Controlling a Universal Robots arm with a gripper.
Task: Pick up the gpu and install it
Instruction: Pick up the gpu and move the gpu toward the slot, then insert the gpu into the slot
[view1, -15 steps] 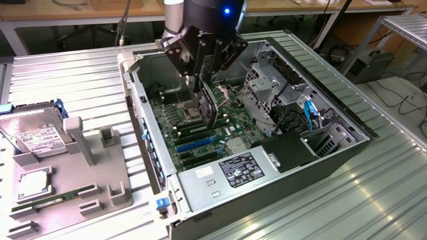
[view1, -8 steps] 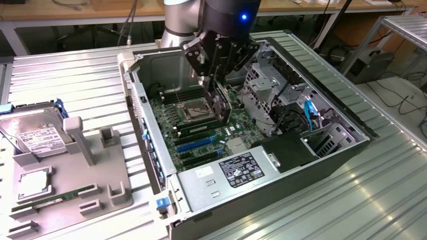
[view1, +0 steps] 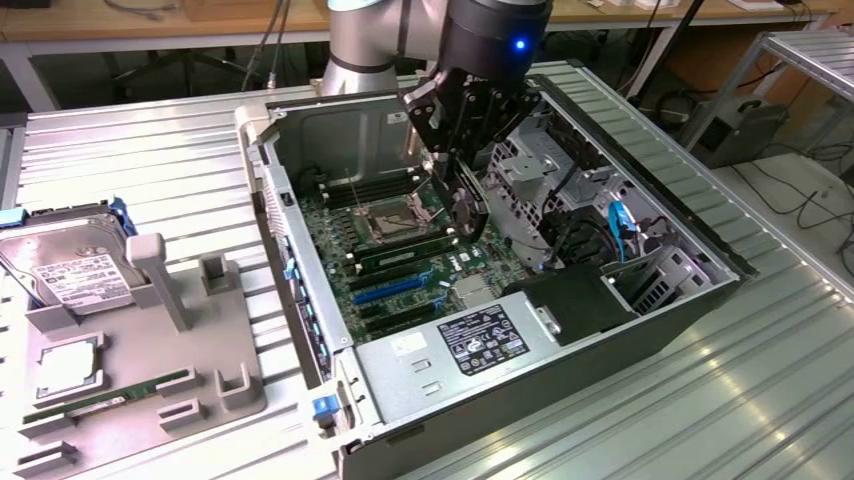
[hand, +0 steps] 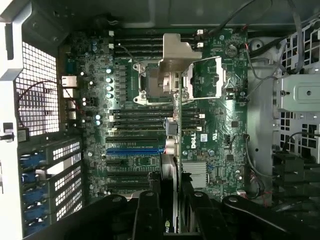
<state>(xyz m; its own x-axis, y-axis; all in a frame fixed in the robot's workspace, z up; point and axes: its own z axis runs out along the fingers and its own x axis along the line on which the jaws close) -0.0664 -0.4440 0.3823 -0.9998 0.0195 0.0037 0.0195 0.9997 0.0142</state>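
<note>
While the arm hangs over the open computer case (view1: 287, 240), the exterior view has the gripper (view1: 449, 150) clamped on the gpu (view1: 465, 205), which is held edge-down above the motherboard (view1: 400, 255), apparently to clear the walls. From the wrist view, the gpu (hand: 172, 150) is a thin edge between the fingers (hand: 147, 210). Its silver bracket (hand: 176, 55) leads, and it runs crosswise to the blue slot (hand: 134, 149), an alignment the exterior view leaves unclear.

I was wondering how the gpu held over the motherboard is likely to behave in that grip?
The gpu looks thin and flat, seen edge-on, so probably stiff and fairly light. Pinched along one edge by the gripper, it might pivot if it snags. Being so thin, it is likely fragile if knocked against the motherboard.
</note>
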